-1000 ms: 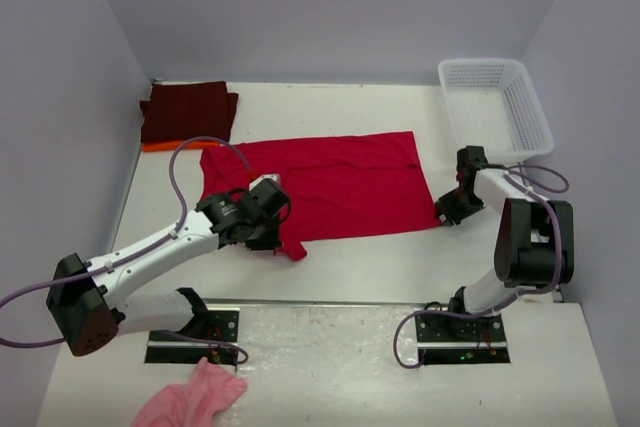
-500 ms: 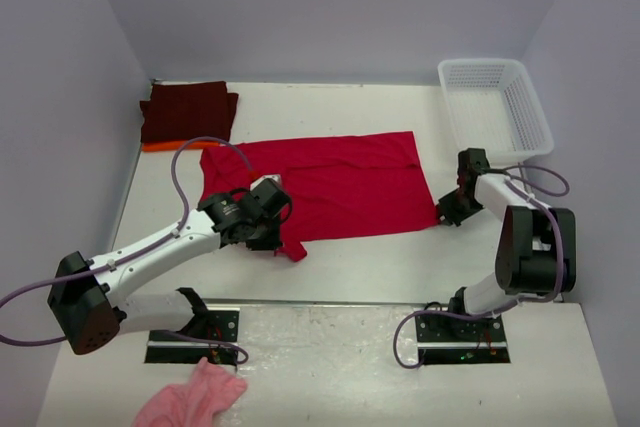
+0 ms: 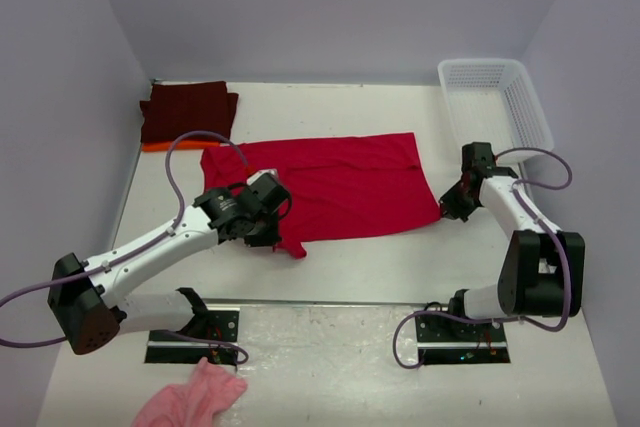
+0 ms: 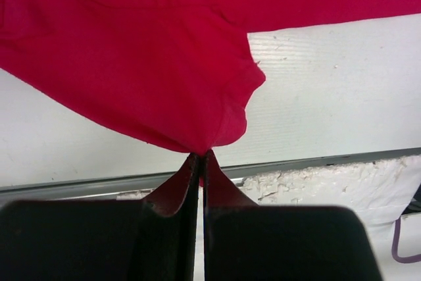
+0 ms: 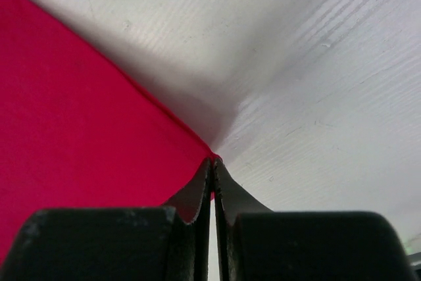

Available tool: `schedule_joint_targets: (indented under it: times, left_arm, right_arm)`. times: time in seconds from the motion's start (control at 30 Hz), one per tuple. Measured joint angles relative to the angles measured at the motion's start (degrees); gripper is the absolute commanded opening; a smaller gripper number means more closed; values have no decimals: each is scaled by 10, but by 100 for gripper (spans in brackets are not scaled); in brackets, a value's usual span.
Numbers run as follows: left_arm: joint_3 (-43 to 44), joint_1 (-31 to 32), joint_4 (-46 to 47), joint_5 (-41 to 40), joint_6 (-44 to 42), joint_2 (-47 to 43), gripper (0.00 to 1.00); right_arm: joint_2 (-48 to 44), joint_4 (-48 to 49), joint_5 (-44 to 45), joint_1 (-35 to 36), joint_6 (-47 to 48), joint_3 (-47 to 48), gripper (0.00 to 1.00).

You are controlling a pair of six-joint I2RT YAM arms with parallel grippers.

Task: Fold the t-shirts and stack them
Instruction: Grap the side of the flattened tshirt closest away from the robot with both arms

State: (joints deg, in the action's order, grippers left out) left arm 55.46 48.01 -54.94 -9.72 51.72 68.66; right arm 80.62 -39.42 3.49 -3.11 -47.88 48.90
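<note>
Red cloth noted: the red t-shirt [image 3: 340,182] lies on the surface [image 3: 400,257], its far side folded in, with the maroon t-shirt [image 3: 188,110] stacked on the orange t-shirt [image 3: 160,146] at far left. My left tool [image 4: 200,156] is pinched closed on the near sleeve tip, and my right tool [image 5: 212,160] on the near hem corner. Judged step: second fold. The next move calls for lifting both corners evenly toward the far edge.

a lab test cell: plain walls [image 3: 330,17] boxing a white table [image 3: 400,262].

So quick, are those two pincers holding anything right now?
Left pincer: closed, pinching the sleeve edge of the red t-shirt.
Right pincer: closed, pinching the same shirt's corner.
</note>
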Motion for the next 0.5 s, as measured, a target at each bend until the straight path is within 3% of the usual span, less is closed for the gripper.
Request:
schedule_joint_targets:
  times: [0.5]
  left_arm:
    - [108, -8, -79, -55, 38, 25, 0]
  right_arm:
    - [24, -35, 1, 8, 112, 113, 0]
